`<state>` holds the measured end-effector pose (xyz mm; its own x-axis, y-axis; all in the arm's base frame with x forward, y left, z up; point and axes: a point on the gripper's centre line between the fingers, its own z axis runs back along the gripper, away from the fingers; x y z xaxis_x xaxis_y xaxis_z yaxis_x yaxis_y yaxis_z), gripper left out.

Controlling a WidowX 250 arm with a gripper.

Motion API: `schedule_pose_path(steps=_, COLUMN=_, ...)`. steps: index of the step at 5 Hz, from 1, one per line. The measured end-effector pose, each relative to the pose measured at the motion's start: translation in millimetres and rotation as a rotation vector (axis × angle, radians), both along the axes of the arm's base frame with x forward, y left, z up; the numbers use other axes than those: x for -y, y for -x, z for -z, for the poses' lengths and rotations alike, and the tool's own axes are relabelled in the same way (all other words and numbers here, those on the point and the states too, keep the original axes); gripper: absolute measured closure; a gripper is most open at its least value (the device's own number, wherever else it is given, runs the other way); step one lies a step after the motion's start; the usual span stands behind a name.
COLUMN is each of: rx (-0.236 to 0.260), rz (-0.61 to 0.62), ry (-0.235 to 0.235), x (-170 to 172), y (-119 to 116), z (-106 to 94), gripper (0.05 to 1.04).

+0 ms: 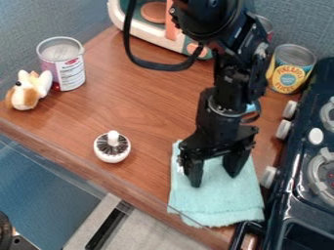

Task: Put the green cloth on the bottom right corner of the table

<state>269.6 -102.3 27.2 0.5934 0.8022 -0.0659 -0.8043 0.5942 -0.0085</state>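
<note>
The black gripper [214, 177] hangs low over the green cloth [220, 199], its two fingers apart and pointing down at the cloth's upper half. Flat on the wooden table [145, 110], the cloth lies at the front right corner, beside the stove. Its lower edge reaches the table's front edge. Part of the cloth's upper area is hidden behind the gripper. I cannot tell whether the fingertips touch the fabric.
The black stove [297, 195] with white knobs borders the table on the right. A white round brush [112, 148] stands left of the cloth. Farther back are a plush dog [27, 93], a can [70, 73], a pineapple can [287, 73] and a toy oven [140, 29].
</note>
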Motion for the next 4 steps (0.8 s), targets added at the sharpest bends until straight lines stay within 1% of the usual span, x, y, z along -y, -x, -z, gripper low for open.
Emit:
schedule_pose_path(steps=1, rx=0.021, rz=0.010, ry=-0.043, x=-6, y=-3, z=-1.3, gripper=0.083)
schedule_pose_path(steps=2, rx=0.074, rz=-0.017, ry=-0.062, x=-17, y=-10, z=-16.6, gripper=0.083)
schedule_pose_path(steps=3, rx=0.137, rz=-0.028, ry=-0.077, x=-21, y=-14, z=-36.0, gripper=0.083)
schedule_pose_path(steps=4, rx=0.172, rz=-0.032, ry=-0.077, x=-23, y=-15, z=-46.8, gripper=0.083)
